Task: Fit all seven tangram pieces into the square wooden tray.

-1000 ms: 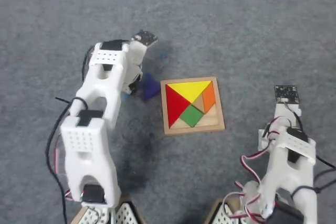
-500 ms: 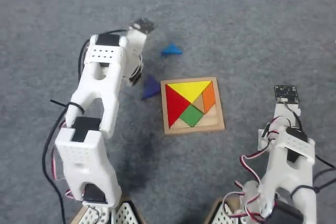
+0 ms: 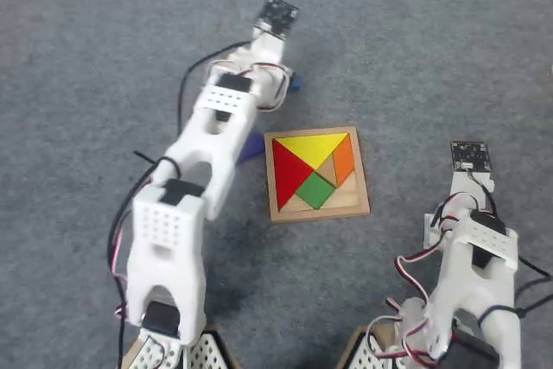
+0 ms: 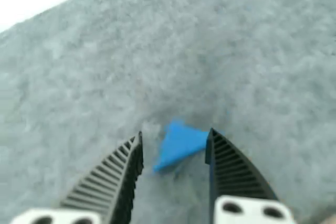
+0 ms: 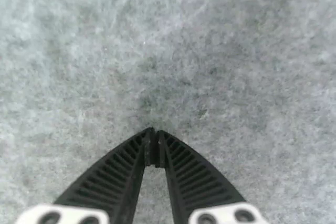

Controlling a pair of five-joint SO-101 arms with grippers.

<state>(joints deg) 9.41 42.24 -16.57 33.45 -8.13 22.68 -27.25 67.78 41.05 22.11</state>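
The square wooden tray (image 3: 361, 206) lies mid-table and holds yellow (image 3: 313, 146), red (image 3: 287, 174), green (image 3: 316, 188) and orange (image 3: 344, 162) pieces. My left arm (image 3: 229, 110) stretches to the far side of the tray. Its gripper (image 4: 173, 141) is open, and a light blue triangle (image 4: 180, 142) lies on the carpet between its fingers, a sliver of which peeks out beside the wrist (image 3: 297, 85). A dark blue piece (image 3: 252, 149) lies just left of the tray, partly under that arm. My right gripper (image 5: 154, 148) is shut and empty over bare carpet.
Grey carpet covers the whole table. The right arm (image 3: 471, 244) stands folded at the near right, off the tray's right side. A pale wall runs along the far edge.
The left arm has swung from beside the dark blue piece out to the far side, and its gripper now straddles the light blue triangle. The right arm has not moved.
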